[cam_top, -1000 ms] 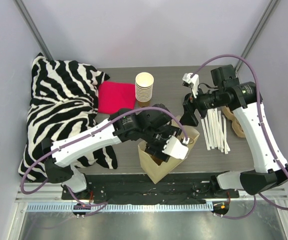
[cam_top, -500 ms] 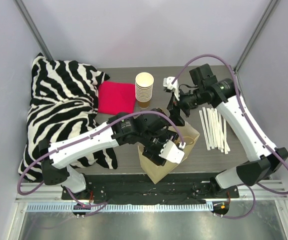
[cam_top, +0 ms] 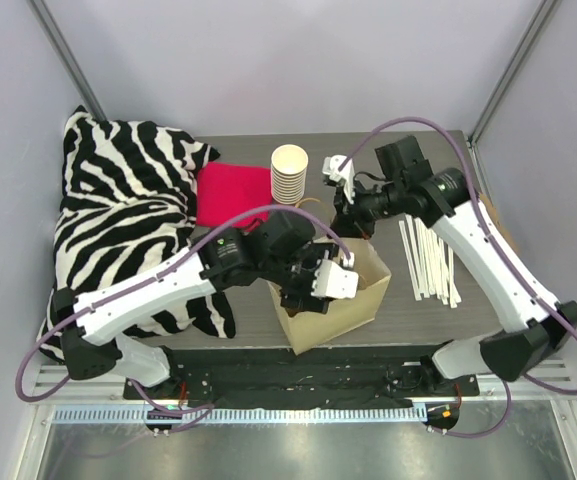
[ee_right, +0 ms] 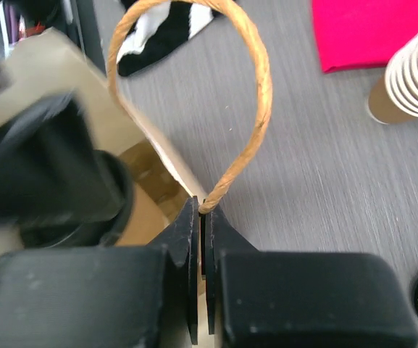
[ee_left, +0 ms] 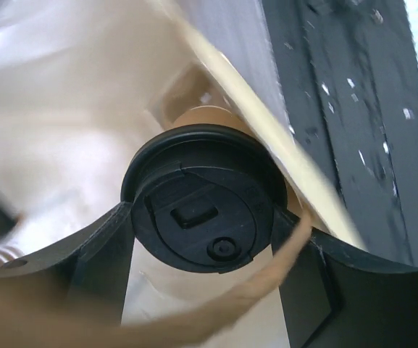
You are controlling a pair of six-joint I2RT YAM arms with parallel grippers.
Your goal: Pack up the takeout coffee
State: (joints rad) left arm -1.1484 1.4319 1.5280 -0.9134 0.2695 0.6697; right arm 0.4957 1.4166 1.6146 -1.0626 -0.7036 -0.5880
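Entry, packing step. The takeout coffee (ee_left: 198,192) sits between the two fingers (ee_left: 100,254) of the left gripper (ee_left: 201,214), seen lid-on from the left wrist camera. Its round black lid (ee_left: 212,225) fills the gap. One finger meets the lid's left edge and the other its right edge, so we record this claw as clamped on the cup at a wide spread. A strip of brown cup wall shows just past the lid. Cup and claw are inside the paper bag (cam_top: 360,302): pale bag wall fills the left of that view, and the bag's rim runs diagonally past the lid on the right, with the dark base of the rig outside it. From the overhead camera we cannot see the cup itself, because the left wrist covers the bag mouth. The bag stands on the table (cam_top: 413,305), at the middle of its near edge. The right gripper (ee_right: 203,210) is at the bag's far rim, its jaws pressed together on the bag's twine handle (ee_right: 261,87), whose loop arcs out beyond the jaw tips. Beyond the bag stands a stack of cream cups (cam_top: 289,178), with a red cloth (cam_top: 233,195) to its left and a zebra-print pillow (cam_top: 118,220) further left. White sticks (cam_top: 430,258) lie to the right of the bag, apart from it.
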